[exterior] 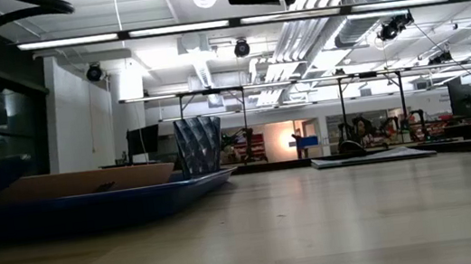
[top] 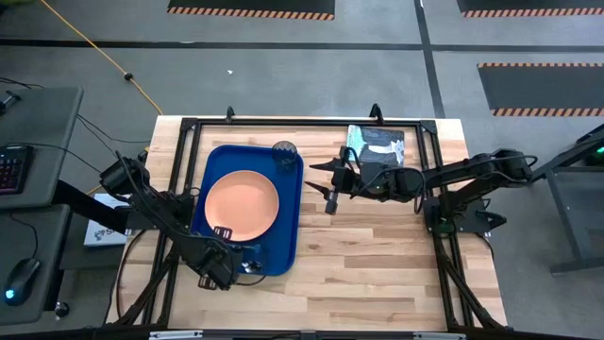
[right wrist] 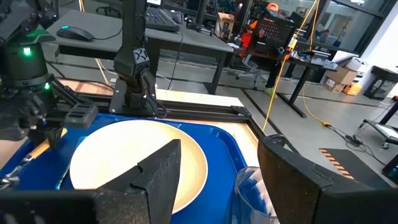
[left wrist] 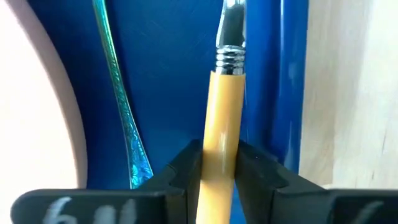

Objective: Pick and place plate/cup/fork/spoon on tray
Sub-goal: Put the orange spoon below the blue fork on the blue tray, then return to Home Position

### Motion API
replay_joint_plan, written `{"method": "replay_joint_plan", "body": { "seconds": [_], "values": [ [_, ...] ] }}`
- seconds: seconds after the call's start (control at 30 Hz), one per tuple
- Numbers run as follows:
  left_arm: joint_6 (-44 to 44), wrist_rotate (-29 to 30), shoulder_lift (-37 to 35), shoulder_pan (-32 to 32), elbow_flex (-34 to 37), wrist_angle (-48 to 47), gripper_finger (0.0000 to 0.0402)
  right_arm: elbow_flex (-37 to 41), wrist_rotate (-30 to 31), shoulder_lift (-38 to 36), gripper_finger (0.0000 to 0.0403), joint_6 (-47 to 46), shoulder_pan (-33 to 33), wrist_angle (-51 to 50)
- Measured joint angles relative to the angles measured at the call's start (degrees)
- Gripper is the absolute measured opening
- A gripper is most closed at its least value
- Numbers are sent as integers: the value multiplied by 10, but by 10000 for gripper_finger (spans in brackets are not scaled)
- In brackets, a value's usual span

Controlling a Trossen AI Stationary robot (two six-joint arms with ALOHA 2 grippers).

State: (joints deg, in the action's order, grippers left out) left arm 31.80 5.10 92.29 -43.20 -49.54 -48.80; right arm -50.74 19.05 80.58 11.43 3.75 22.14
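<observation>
My left gripper [top: 219,267] is folded low over the near corner of the tray [top: 292,219], the arm reaching in from the table's left edge. In the left wrist view its fingers [left wrist: 186,169] are opening around the spoon [left wrist: 222,130]: the orange-yellow handle runs straight out between the two pads, and the ribbed silver neck sits just ahead of them over the blue tray floor. Just beside the fingers, on the plate side, the fork [left wrist: 121,106] lies flat on the tray, roughly parallel to the spoon and apart from it, with the plate [left wrist: 34,112] edge curving past beyond that. Farther off, my right gripper [top: 332,186] hangs above bare wood just beside the tray's long side, the arm stretched in from the right; its fingers [right wrist: 163,167] stand well apart with nothing between them, and past them I see the plate and the left arm at work. The cup [top: 285,151] stands upright in the tray's far corner, close by the right fingers and well apart from the left ones. By my count: one tray, one plate sitting in its middle, one cup, one fork, one spoon. A flat packet [top: 376,144] lies on the table [top: 377,264] behind the right gripper.
</observation>
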Motion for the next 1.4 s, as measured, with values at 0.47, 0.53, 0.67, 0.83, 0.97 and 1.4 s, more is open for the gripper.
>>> {"method": "replay_joint_plan", "body": {
  "seconds": [0.47, 0.53, 0.67, 0.83, 0.97, 1.4],
  "values": [
    [26, 0, -1, 0, 0, 2, 96, 0, 0, 0, 206, 0, 0, -3],
    [32, -2, -4, 2, -2, -1, 99, 0, 0, 0, 206, 0, 0, -3],
    [42, -37, -9, 14, -30, -41, 104, 0, 0, 0, 206, 1, 0, -3],
    [39, -99, -29, 33, -85, -92, 105, 0, 0, 0, 206, 0, 0, -3],
    [-19, -34, -73, 34, -118, -110, 96, 0, 0, 0, 206, 0, 0, -3],
    [-285, 268, -430, 159, -38, 2, 5, 0, -1, 0, 206, -11, 0, -11]
  ]
}}
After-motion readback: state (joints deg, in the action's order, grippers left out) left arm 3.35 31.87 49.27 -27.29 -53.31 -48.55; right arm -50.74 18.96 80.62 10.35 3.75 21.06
